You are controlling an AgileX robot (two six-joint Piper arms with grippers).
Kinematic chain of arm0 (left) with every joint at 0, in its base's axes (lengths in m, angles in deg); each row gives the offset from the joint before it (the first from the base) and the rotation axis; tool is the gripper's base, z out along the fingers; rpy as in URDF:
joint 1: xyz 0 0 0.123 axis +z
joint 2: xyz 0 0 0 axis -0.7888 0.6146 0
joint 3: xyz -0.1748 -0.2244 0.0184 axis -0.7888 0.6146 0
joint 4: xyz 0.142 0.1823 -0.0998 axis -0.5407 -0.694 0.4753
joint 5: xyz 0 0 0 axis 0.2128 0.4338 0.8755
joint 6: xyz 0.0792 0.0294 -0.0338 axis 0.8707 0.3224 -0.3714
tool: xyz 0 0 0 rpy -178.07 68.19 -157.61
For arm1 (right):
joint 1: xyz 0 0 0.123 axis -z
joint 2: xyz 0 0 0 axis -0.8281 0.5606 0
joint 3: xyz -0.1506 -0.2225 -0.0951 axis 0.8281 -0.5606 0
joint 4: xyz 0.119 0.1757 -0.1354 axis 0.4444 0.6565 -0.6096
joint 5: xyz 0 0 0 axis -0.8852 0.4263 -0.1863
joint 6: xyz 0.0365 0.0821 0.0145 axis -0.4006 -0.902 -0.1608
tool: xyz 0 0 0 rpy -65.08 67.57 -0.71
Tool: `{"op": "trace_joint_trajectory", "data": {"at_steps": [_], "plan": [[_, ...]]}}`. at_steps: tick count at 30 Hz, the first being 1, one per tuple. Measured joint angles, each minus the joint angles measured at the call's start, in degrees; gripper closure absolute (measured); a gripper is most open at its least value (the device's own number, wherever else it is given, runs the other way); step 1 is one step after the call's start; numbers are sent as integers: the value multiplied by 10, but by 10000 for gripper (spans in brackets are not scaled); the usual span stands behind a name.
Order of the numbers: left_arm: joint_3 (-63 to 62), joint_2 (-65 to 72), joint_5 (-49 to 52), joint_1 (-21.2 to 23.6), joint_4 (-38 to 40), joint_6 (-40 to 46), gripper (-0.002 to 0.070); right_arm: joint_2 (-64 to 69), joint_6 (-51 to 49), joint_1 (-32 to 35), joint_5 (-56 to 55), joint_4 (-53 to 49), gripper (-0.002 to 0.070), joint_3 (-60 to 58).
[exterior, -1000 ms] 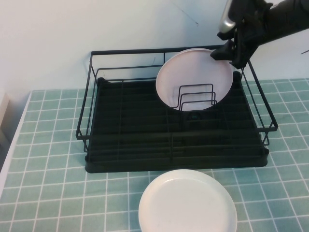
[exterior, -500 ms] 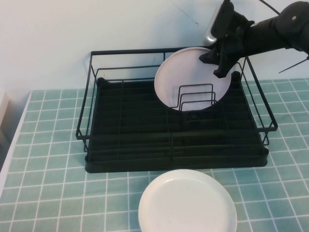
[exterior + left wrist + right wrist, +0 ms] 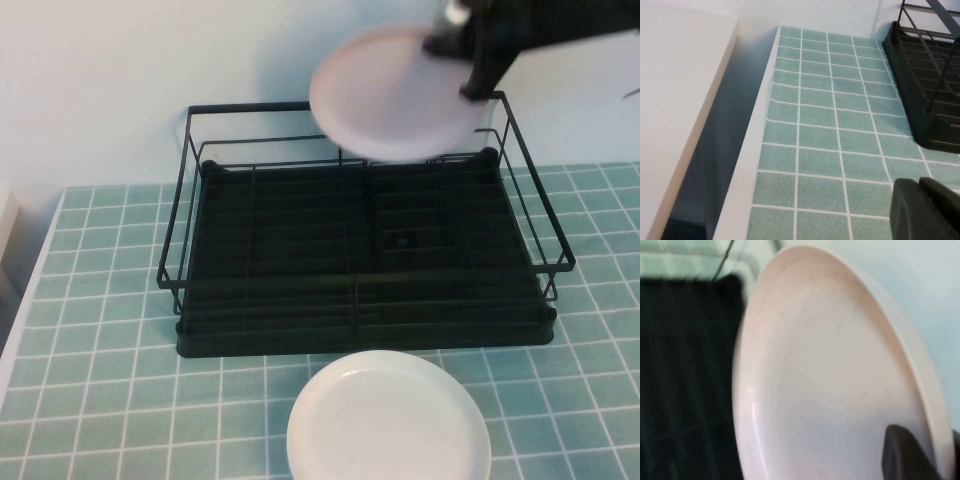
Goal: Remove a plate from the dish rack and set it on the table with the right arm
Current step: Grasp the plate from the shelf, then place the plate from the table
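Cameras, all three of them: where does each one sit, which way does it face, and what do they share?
High view: raised on the robot's side, angled down at the rack, the white plate and the table; the right gripper holds the pink plate above the rack's far side.
Left wrist view: low over the table beside the rack's corner; only the left gripper's tip shows.
Right wrist view: close on the pink plate, one of its fingers at the rim.
Shared: the rack in all three; the pink plate in the high and right wrist views.
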Motion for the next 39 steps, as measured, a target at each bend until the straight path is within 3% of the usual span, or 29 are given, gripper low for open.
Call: {"op": "trace_joint_trajectory", "data": {"at_steps": [7,14,16,22,26,31,35,39], "plan": [[0,0,0,0,0,0,678,-152,-129,0,35,-2,575,0],[0,0,0,0,0,0,678,-269,-408,1,282,-58,575,-3],[0,0,0,0,0,0,678,-298,-436,5,316,-36,575,-40],[0,0,0,0,0,0,678,-419,-434,11,296,87,575,-283],[0,0,0,0,0,0,678,-497,-434,11,240,128,575,-472],[0,0,0,0,0,0,678,-524,-404,11,161,250,576,-683],[0,0,0,0,0,0,678,-513,-348,11,91,336,576,-769],[0,0,0,0,0,0,678,-475,-323,11,76,356,575,-785]]}}
